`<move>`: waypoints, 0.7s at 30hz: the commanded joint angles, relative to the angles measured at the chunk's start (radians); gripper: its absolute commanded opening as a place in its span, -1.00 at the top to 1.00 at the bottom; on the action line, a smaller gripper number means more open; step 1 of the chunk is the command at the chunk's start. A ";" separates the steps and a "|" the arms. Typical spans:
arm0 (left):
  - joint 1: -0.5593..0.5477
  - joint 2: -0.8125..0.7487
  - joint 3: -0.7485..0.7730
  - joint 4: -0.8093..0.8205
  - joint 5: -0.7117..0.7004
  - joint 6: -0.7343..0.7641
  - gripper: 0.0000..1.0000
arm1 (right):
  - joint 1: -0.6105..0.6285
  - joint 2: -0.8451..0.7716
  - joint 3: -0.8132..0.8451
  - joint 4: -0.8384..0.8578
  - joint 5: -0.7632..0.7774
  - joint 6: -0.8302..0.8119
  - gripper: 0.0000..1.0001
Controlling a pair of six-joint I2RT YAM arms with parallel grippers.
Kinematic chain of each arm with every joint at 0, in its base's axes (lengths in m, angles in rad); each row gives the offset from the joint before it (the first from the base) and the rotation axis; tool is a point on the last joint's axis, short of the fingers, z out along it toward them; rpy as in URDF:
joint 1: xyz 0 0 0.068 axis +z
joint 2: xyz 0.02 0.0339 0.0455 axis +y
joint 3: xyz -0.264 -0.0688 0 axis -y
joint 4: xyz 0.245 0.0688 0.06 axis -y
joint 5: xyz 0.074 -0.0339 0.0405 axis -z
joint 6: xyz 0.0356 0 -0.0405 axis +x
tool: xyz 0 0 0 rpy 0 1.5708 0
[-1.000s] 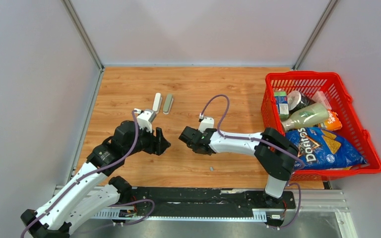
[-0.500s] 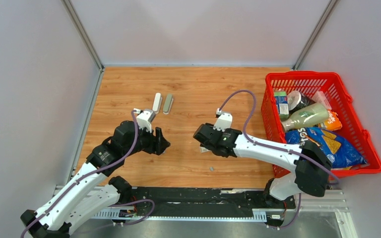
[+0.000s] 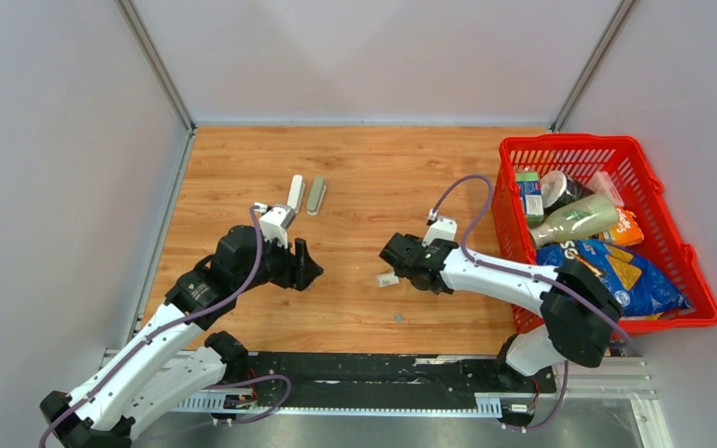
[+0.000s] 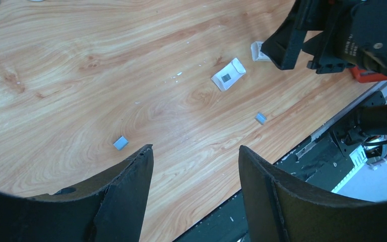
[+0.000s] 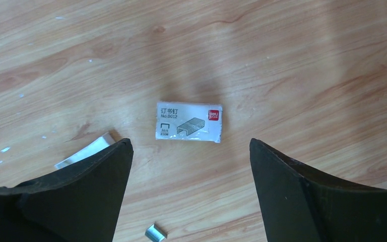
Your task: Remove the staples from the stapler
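Note:
Two slim staplers lie side by side at the back left, one white [image 3: 295, 193] and one grey-green [image 3: 316, 196]. Short grey strips of staples lie loose on the wood: one [image 3: 398, 317] near the front edge, one [image 4: 121, 142] by my left fingertip, one [image 4: 260, 118] further right and one [image 5: 155, 233] low in the right wrist view. My left gripper [image 3: 306, 266] [image 4: 195, 148] is open and empty, well short of the staplers. My right gripper [image 3: 390, 259] [image 5: 191, 141] is open just above a small white printed box [image 5: 189, 122] and holds nothing.
The white box [image 3: 387, 279] [image 4: 228, 74] lies mid-table, with a second white piece [image 4: 258, 50] [image 5: 83, 151] beside it. A red basket [image 3: 672, 224] of groceries fills the right side. Grey walls enclose the table; the black base rail [image 3: 364, 373] runs along the front.
My right gripper opened wide and let go of the white box, which now lies on the wood. The right arm drew back to the right. The left arm has not moved.

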 commanded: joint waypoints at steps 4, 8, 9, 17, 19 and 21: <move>-0.004 0.013 0.027 0.031 0.020 0.015 -0.40 | -0.031 0.084 0.034 0.041 0.010 0.031 -0.85; -0.005 0.013 0.020 0.039 0.025 0.017 -0.40 | -0.051 0.105 0.013 0.092 -0.022 0.027 -0.86; -0.005 0.014 0.017 0.039 0.027 0.017 -0.40 | -0.055 0.116 0.011 0.101 -0.030 0.025 -0.86; -0.005 0.031 0.022 0.040 0.031 0.026 -0.40 | -0.066 0.168 0.030 0.118 -0.041 0.014 -0.80; -0.005 0.033 0.024 0.040 0.031 0.027 -0.40 | -0.066 0.170 0.027 0.123 -0.044 0.017 -0.76; -0.004 0.037 0.022 0.040 0.031 0.029 -0.40 | -0.066 0.170 0.023 0.126 -0.047 0.017 -0.68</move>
